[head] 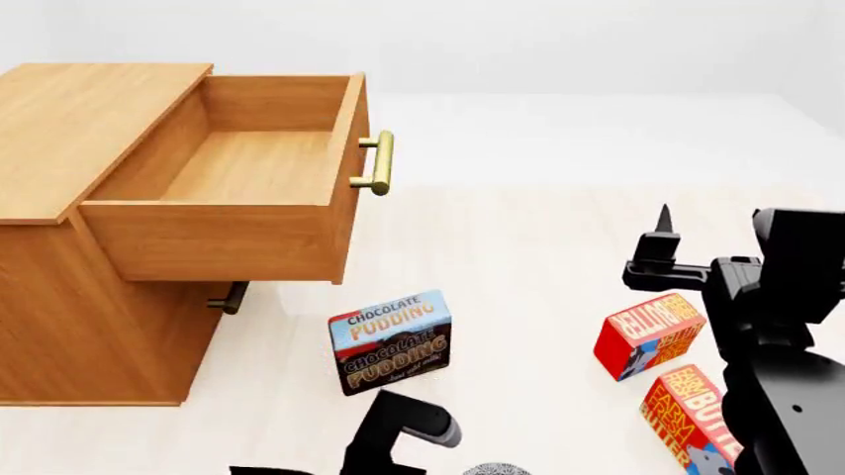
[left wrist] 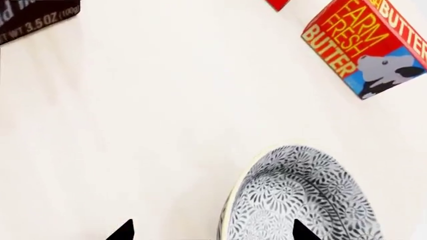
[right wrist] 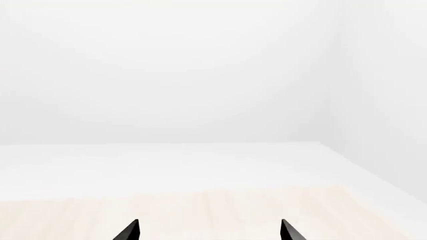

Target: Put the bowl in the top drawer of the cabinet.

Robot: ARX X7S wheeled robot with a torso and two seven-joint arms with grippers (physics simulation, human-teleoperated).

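Down low, the left pincer (left wrist: 212,234) stands open with nothing gripped: one tip sits over the bowl's (left wrist: 303,200) patterned inside, the other over bare surface (left wrist: 133,125) beside the rim. Whether that tip touches the bowl I cannot tell. The bowl rests on the pale surface, near the butter box (left wrist: 370,45), with a dark box (left wrist: 37,17) well apart from it. In the head view only a sliver of the bowl shows at the lower edge, past the pudding box (head: 390,341). The right pincer (right wrist: 208,231) is also spread, holding nothing, raised above the surface beside a red box (head: 650,334). The cabinet (head: 93,307) stands to the left, its top drawer (head: 251,163) pulled out, with nothing seen in it, brass handle (head: 379,163) facing the boxes.
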